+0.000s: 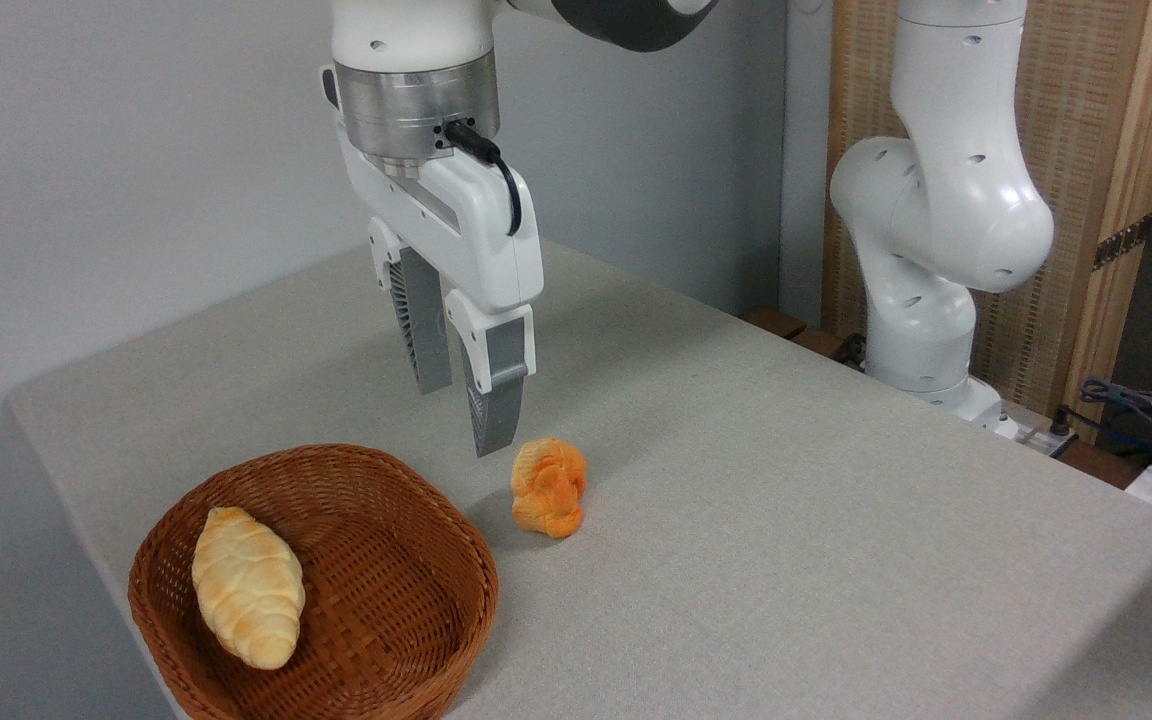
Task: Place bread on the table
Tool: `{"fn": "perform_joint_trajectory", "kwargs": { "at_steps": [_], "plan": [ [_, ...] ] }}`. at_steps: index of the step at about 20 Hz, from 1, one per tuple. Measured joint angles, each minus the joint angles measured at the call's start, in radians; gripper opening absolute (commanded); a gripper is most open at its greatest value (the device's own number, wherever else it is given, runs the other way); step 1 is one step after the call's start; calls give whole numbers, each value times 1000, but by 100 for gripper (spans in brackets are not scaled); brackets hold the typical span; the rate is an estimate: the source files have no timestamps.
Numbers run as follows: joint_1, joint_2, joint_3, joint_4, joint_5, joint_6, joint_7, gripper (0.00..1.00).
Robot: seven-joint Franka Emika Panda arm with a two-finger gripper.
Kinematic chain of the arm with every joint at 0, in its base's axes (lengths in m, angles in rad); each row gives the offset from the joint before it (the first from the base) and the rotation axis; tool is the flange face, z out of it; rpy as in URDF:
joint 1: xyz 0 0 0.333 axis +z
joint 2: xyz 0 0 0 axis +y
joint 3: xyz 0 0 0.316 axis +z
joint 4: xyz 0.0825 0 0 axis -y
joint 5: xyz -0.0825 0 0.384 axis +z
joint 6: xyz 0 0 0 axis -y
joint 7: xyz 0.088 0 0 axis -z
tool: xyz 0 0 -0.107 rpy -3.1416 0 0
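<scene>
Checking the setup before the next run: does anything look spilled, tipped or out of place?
Nothing stands out. The braided loaf lies inside the wicker basket, leaning on its left wall. The orange knot bun sits on the table beside the basket. The hand hangs empty above them.

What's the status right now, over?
Tool open, empty, above the table. Bread in basket. Orange bun beside basket, not blocking.

The table [786,520] carries a matt, fabric-like grey-beige cover. The wicker basket [436,600] is brown woven cane. The bread [246,585] inside the basket appears glossy. The arm [946,200] has smooth glossy white plastic shells.
</scene>
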Motion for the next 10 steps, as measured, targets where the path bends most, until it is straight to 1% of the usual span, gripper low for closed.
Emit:
{"fn": "perform_joint_trajectory", "kwargs": {
  "at_steps": [3,4,6,7,10],
  "plan": [
    [1,0,4,0,0,0,0,100],
    [1,0,13,0,-7,1,0,100],
    [2,0,42,0,-56,2,3,100],
    [2,0,53,1,-69,3,5,100],
    [1,0,61,2,-76,3,6,100]
  ]
}}
